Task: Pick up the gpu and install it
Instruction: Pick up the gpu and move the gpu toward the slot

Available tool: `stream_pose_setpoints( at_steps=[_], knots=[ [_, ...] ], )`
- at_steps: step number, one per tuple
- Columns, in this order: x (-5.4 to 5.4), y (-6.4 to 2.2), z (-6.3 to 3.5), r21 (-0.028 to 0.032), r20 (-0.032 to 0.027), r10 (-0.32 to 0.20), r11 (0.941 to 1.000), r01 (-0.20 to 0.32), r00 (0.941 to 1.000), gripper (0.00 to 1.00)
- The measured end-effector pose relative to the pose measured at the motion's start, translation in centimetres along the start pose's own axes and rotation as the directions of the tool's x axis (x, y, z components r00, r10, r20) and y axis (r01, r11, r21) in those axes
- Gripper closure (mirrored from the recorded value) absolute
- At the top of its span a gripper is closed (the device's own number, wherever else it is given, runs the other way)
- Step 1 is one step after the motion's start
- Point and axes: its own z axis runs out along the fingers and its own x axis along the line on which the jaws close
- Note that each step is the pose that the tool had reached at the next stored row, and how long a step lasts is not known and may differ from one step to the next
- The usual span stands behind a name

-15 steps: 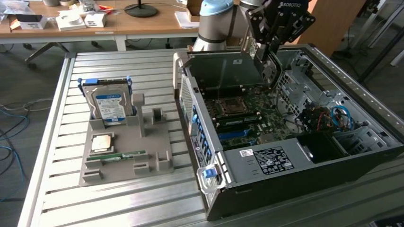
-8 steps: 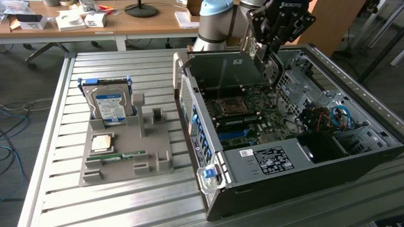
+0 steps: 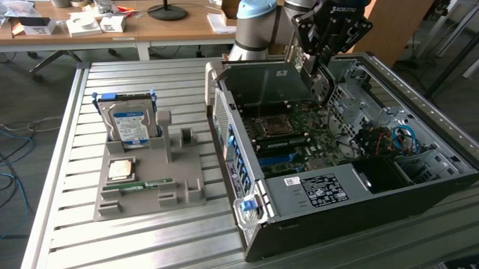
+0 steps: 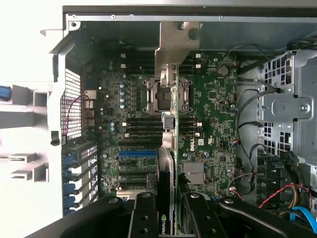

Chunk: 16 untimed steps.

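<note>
Gripper (image 4: 171, 210) is holding the gpu (image 4: 167, 173) over the motherboard (image 4: 213, 99).
Fingers (image 4: 143, 218) are clamping the card between them; seating it likely needs careful slot alignment.

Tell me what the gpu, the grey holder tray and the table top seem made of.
The gpu: thin green-edged circuit board, apparently, with a dull bare-metal bracket at its end.
The grey holder tray: uniform matte grey, probably plastic.
The table top: ribbed silvery slats with soft glare, likely aluminium.

Count: one gpu (image 4: 167, 163), one hard drive (image 3: 129, 120), one memory stick (image 3: 142, 185), one processor chip (image 3: 120, 170), one grey holder (image 3: 150, 204), one open computer case (image 3: 351, 224).
</note>
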Motion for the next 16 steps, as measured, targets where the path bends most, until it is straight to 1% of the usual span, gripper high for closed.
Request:
stream_pose_setpoints(
  at_steps=[2,3,8,11,14,16],
  knots=[
    [0.0,0.00,0.00,0.0000,0.0000,0.000,1.0000,0.000,1.0000,0.74],
    [-0.2,-0.01,0.02,-0.0001,0.0001,0.000,1.0000,0.000,1.0000,0.74],
    [-2.2,-0.04,0.13,-0.0001,-0.0005,0.000,1.0000,0.000,1.0000,0.74],
    [-3.3,-0.04,0.20,-0.0002,-0.0006,0.000,1.0000,0.000,1.0000,0.74],
    [-4.1,-0.01,0.23,0.0000,-0.0007,0.000,1.0000,0.000,1.0000,0.74],
    [-4.2,-0.01,0.24,-0.0001,-0.0007,0.000,1.0000,0.000,1.0000,0.74]
  ],
)
